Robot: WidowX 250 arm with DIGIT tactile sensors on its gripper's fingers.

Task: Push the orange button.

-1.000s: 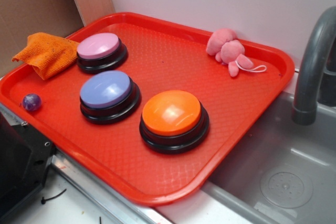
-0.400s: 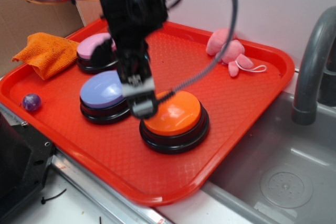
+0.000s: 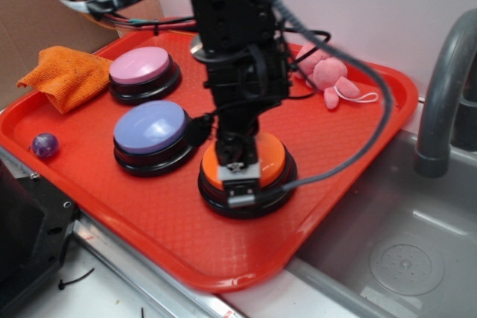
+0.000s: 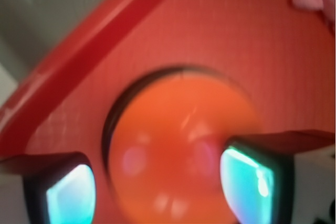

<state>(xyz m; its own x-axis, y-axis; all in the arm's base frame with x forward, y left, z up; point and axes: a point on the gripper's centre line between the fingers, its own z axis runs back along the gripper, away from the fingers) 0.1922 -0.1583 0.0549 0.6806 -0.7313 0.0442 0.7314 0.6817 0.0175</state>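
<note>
A glossy plastic dome is seen on the orange button [image 3: 261, 156], set on a black plastic base. The red tray [image 3: 223, 255] is moulded in plastic with a fine waffle texture. The orange cloth [image 3: 65, 74] looks like nubby microfibre, and the pink toy [image 3: 324, 71] is made of soft plush. Smooth grey plastic is shown by the sink [image 3: 402, 258].

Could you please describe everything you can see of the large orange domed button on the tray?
The large round button with a glossy orange domed top sits upright on a black circular base, on the red textured plastic tray, nearest its front edge and beside the lavender-blue domed button. The black robot gripper is down over the dome, hiding its middle. The blurred wrist view shows two fingers spread across the dome; actual contact is unclear.
</note>
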